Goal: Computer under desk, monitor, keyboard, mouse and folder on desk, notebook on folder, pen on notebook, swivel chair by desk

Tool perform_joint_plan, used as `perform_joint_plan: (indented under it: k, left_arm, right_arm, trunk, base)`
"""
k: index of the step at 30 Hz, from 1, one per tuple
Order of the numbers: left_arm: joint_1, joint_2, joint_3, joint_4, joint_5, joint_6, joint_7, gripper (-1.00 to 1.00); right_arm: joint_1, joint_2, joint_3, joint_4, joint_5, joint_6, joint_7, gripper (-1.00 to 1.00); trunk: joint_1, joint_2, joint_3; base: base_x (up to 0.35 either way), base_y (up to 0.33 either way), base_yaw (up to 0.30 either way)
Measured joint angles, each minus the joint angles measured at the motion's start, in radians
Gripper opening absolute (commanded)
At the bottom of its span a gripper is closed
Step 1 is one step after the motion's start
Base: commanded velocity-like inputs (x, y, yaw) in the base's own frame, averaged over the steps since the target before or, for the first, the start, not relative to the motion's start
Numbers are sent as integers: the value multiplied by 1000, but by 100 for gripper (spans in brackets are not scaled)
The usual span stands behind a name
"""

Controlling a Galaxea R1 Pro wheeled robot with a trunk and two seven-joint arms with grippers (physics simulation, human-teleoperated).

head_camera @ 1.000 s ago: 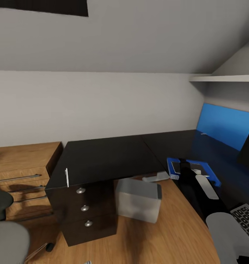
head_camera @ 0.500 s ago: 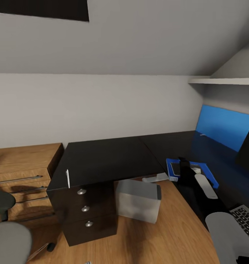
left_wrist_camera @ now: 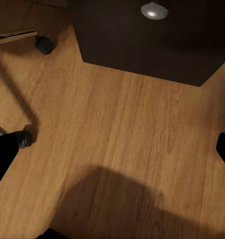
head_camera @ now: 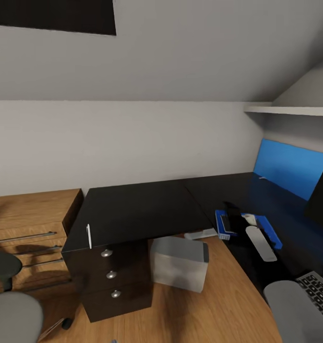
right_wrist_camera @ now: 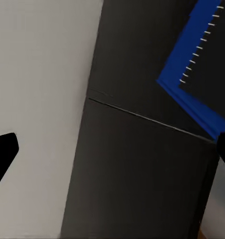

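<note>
Desk, black and L-shaped, fills the corner under the sloped ceiling, with a three-drawer pedestal with round silver knobs under its left end; a thin white pen lies at the front left edge of the top, well apart from everything else; the grey computer stands on the wooden floor in the knee space beside the pedestal; on the right wing a blue folder lies flat with a spiral-edged notebook on its near-left part, partly hidden by the robot's dark right arm; the keyboard, grey with dark keys, lies at the lower right corner, and the dark edge of the monitor shows at the right border; the swivel chair, with grey seat and dark armrest, stands at the lower left by a wooden dresser; the left gripper hangs over bare floor near the pedestal base, its dark fingertips spread wide at the borders of the wrist view, empty; the right gripper is likewise spread wide, its fingertips apart over the black desk beside the folder's blue corner, gripping nothing.
</note>
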Motion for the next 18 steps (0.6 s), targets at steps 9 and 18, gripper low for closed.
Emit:
perform_joint_plan:
  k: [9,18]
  left_arm:
    - [0,1,-3,-5,-2,-1,0,100]
    - [0,1,-7,-13,-3,-114,-3,100]
  right_arm:
    - [27,5,182,-49,186,4,-133,100]
    - [29,14,298,-137,201,-1,-436,100]
  trunk:
    - [-35,63,28]
    - [-69,126,56]
  base:
    - [0,0,0]
    - [0,0,0]
